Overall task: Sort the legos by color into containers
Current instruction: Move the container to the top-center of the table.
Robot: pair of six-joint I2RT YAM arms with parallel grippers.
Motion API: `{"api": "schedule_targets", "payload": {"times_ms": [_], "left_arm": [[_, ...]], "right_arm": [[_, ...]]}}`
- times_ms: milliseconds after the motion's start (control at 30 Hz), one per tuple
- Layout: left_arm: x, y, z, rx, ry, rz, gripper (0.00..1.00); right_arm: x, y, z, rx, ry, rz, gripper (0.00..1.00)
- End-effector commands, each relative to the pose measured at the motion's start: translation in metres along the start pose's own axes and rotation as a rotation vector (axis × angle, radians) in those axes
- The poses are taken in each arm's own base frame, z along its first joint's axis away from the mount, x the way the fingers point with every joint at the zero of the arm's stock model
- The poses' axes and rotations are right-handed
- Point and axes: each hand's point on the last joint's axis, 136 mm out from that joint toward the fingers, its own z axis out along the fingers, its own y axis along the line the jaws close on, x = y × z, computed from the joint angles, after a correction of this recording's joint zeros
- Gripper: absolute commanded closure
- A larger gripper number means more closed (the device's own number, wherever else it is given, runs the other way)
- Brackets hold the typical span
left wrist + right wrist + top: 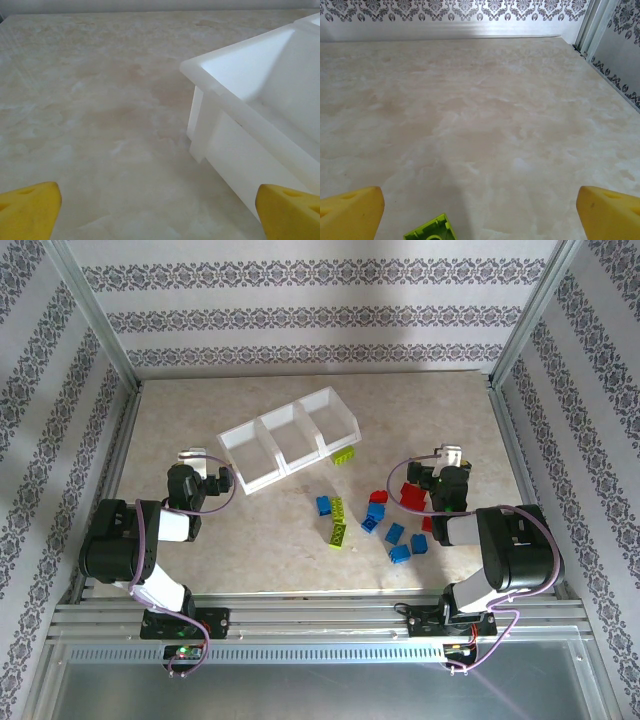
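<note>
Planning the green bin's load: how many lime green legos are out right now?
4. One lego lies by the tray's right end. A second and third sit mid-table. A fourth lies low within the open right gripper's span. The arms may hide more.

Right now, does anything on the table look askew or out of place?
The white tray sits askew, angled to the table's edges. One lime green brick lies apart from the other bricks, beside the tray's right end.

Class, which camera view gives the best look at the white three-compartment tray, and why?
Top external: the whole tray lies in view, all three compartments visible. Left wrist shows one corner and outer wall close up. Right wrist faces table and a lime brick.
</note>
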Motion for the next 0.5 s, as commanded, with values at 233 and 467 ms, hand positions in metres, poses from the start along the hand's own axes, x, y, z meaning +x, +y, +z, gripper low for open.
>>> {"api": "schedule_targets", "payload": {"times_ms": [233,467], "left_arm": [[-0.0126,-0.0051,0.0008,0.021,-0.043,0.012,0.00],[-0.0165,0.0001,0.0001,-0.008,-0.041,0.001,0.00]], "right_arm": [[-0.0060,-0.0029,0.0020,0.017,-0.017,0.008,0.02],[-0.0064,-0.0029,0.0018,0.017,-0.018,0.006,0.02]]}}
